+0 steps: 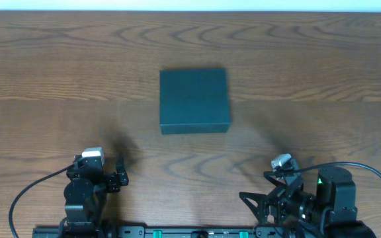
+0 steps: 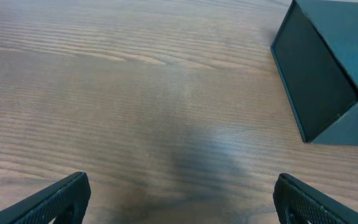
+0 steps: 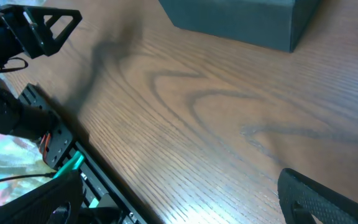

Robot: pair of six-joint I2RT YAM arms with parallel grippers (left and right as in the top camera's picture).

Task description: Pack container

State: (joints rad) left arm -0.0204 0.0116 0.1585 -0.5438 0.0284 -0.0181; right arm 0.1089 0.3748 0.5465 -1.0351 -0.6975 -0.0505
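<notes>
On the table (image 1: 309, 66), the plain closed container (image 1: 194, 99) lies beyond the released left hand (image 2: 182, 190) and right hand (image 3: 179, 196).

One container (image 1: 194, 100), one table (image 1: 323, 66), two arms: left arm (image 1: 84, 192), right arm (image 1: 323, 195).

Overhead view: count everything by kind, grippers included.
box: 1
grippers: 2 (left gripper, right gripper, both open)
total: 3
</notes>
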